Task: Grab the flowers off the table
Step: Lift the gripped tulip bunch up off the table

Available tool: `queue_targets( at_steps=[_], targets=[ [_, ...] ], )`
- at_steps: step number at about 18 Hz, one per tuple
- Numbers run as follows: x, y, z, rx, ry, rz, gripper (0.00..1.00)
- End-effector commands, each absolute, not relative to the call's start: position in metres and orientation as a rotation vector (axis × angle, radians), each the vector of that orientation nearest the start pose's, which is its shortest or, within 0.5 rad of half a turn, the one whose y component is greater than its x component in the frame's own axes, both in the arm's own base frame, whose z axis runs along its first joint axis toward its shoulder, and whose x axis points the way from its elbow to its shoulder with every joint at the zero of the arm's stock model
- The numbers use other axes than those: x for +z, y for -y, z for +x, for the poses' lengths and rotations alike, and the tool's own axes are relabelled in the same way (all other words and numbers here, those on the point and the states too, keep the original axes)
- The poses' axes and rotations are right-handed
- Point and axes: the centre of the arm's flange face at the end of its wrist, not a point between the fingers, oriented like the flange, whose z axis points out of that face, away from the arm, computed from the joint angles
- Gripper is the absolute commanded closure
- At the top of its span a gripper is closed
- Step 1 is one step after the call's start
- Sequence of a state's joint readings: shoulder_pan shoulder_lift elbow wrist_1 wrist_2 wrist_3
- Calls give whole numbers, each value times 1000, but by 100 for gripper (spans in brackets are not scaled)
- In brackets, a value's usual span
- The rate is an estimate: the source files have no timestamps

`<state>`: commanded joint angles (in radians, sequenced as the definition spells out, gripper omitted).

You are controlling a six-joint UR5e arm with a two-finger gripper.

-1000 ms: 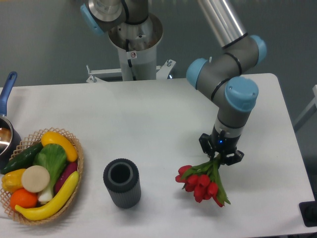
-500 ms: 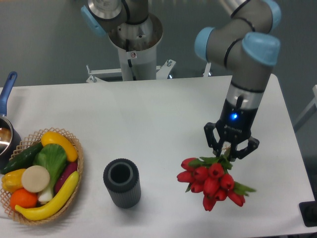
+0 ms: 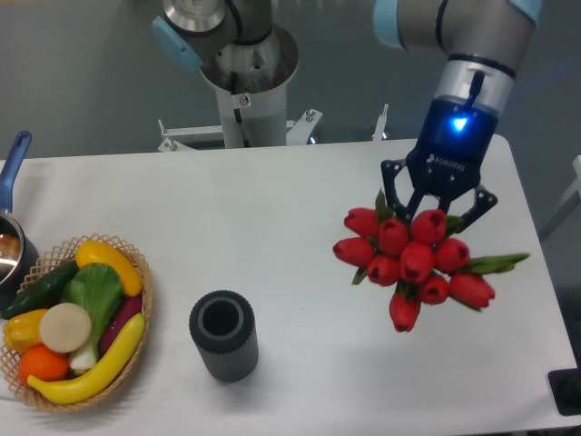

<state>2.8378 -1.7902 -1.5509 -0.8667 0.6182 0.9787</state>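
At left, the wicker basket point(image 3: 77, 320) of vegetables and the dark cylinder point(image 3: 223, 334) stand on the table point(image 3: 272, 209); neither concerns this step. At right, my gripper point(image 3: 436, 207) is clamped on the stems of the flowers point(image 3: 413, 263), blooms hanging toward the camera, apparently clear of the tabletop. To finish well, I should hold clamping force constant and rise vertically without swinging. Compared with half a second ago, the bunch sits higher and looms larger.
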Motion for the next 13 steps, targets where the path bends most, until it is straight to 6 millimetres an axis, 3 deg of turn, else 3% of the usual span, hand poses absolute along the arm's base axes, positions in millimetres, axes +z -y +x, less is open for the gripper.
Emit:
queue_targets(
  at_steps=[13],
  targets=[
    [501,-382,-501,17,18,-2090,68]
  ],
)
